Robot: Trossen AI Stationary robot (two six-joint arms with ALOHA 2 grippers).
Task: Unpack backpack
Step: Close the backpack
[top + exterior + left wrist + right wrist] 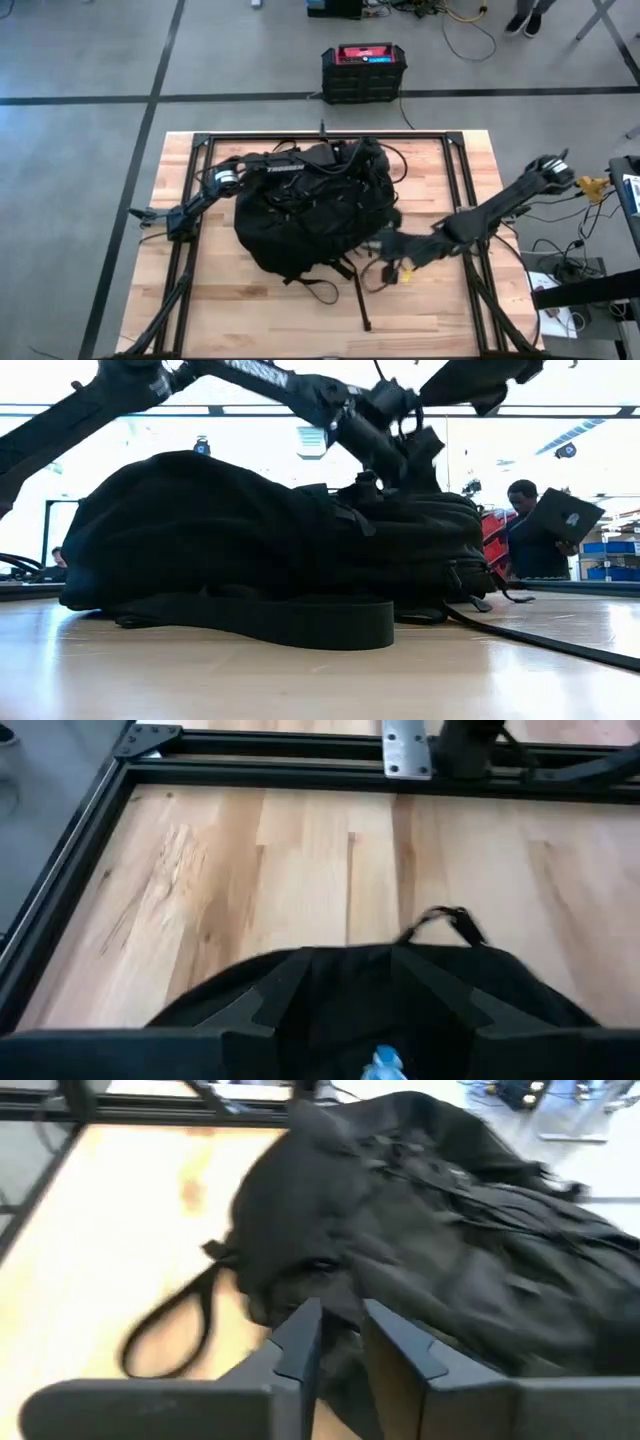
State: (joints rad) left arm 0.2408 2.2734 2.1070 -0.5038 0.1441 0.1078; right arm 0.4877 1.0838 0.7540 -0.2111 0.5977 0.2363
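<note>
The black backpack (305, 215) lies on its side in the middle of the wooden table, straps trailing toward the near edge. My left gripper (343, 155) reaches over it from the left to its far top end and is part open over black fabric (350, 990). Low between its fingers shows a small blue and white thing (383, 1063); what it is I cannot tell. My right gripper (340, 1330) hovers at the backpack's near right side (385, 245), its fingers a narrow gap apart with nothing between them. My left gripper has the backpack's black fabric (345, 970) below its two parted fingers, at the bag's far top end. The fingers slant down from the table's left. A strap loop (445, 920) sticks out beyond the fabric.
A black metal frame (320, 137) borders the table. A loose strap loop (165, 1325) and a long strap (360, 300) lie on the wood. A small yellow thing (405, 272) is on my right arm. A black crate with a red top (363, 70) stands on the floor beyond. A person (535, 530) stands behind.
</note>
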